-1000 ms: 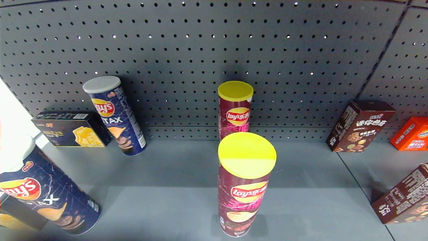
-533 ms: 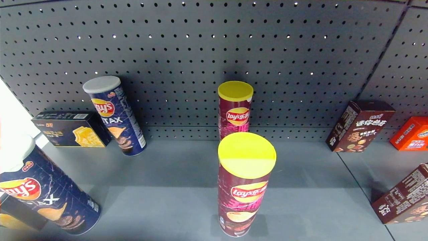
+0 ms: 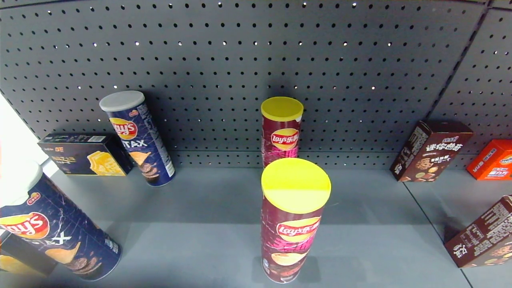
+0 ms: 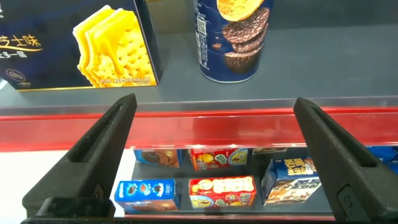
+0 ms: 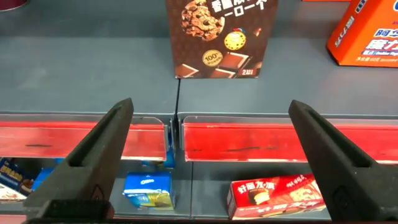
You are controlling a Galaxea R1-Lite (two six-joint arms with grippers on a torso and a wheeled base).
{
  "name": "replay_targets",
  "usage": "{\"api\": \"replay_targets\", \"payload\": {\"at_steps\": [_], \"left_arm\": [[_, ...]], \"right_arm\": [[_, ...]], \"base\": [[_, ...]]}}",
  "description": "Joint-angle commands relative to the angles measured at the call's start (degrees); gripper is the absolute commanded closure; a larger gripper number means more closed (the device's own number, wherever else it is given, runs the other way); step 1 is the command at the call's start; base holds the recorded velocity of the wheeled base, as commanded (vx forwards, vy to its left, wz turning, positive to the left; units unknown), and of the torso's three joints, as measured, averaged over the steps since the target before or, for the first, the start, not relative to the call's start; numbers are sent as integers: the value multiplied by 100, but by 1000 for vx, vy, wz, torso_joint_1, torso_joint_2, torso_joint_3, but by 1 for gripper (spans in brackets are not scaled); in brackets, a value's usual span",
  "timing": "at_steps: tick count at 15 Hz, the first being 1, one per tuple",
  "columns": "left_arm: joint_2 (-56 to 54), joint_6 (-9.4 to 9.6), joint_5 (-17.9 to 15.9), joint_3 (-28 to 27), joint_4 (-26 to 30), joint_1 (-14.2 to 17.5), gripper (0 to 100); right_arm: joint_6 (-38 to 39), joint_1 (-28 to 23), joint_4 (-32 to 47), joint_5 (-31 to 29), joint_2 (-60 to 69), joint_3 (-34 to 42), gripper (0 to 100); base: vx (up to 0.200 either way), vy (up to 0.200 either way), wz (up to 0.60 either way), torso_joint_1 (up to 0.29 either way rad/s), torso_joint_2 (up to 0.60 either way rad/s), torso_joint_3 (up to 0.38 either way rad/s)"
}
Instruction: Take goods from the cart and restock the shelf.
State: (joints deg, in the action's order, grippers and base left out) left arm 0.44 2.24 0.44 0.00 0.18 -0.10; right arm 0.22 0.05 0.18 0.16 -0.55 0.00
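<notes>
Two maroon chip cans with yellow lids stand on the grey shelf [image 3: 200,208], one in front [image 3: 294,220] and one against the pegboard [image 3: 281,130]. A dark blue chip can [image 3: 138,136] stands at the back left and another blue can [image 3: 52,236] at the front left. My left gripper [image 4: 214,155] hangs open before the shelf's red front rail [image 4: 205,127], facing a blue can [image 4: 230,37] and a black cracker box [image 4: 81,43]. My right gripper [image 5: 208,158] is open too, facing a brown chocolate box [image 5: 217,37]. Nothing is between either pair of fingers.
A black cracker box [image 3: 86,154] lies at the back left. Brown boxes [image 3: 430,150] [image 3: 482,236] and an orange box [image 3: 490,160] stand on the right shelf section. Small snack boxes [image 4: 221,190] [image 5: 277,190] fill the lower shelf under the rail. Open shelf floor lies between the cans.
</notes>
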Motion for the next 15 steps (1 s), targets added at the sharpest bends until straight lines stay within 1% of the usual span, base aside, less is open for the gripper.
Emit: {"api": "replay_targets", "payload": {"at_steps": [1,4,6,15], "left_arm": [[0,-5,-9,0,-1,1,0],[0,-5,-26,0,-1,1,0],[0,-40,-18,0,-1,1,0],[0,-31,-9,0,-1,1,0]], "right_arm": [[4,4,-1,2,-7,0,0],[4,4,-1,2,2,0,0],[4,4,-1,2,2,0,0],[4,4,-1,11,-7,0,0]], "base": [[0,0,0,0,0,0],[0,0,0,0,0,0],[0,0,0,0,0,0],[0,0,0,0,0,0]]}}
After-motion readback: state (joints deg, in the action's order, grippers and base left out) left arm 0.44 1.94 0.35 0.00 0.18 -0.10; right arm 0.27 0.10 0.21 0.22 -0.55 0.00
